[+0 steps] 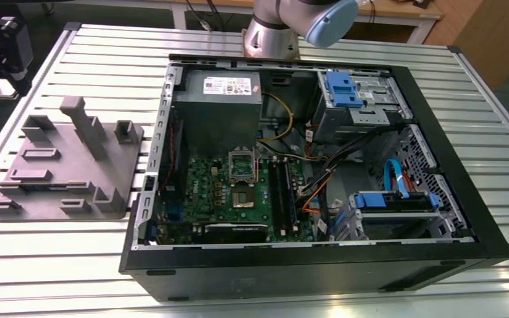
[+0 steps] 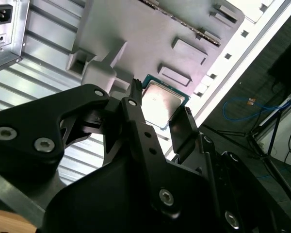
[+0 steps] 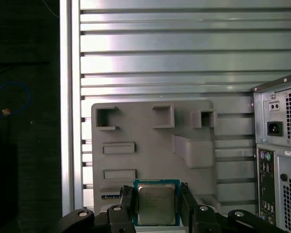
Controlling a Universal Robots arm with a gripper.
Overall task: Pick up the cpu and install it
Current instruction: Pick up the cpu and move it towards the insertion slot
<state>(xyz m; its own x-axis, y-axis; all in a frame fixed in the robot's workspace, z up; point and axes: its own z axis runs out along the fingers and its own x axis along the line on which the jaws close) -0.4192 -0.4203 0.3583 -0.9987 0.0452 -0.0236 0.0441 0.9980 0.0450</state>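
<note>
First wrist view, claw [image 3: 156,191] gripping cpu [image 3: 156,206]

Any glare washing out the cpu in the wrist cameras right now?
First wrist view: the cpu is evenly lit; glare falls on the table beyond it. Second wrist view: the cpu has a soft sheen, edges readable; the table past the tray is blown out white.

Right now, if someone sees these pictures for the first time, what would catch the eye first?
In the first wrist view, the cpu stands out: the gripper holds it between its fingers, raised above the grey tray. In the exterior view, the open computer case with its green board lies on the slatted table, and the tray sits beside it at the exterior view's left.
</note>
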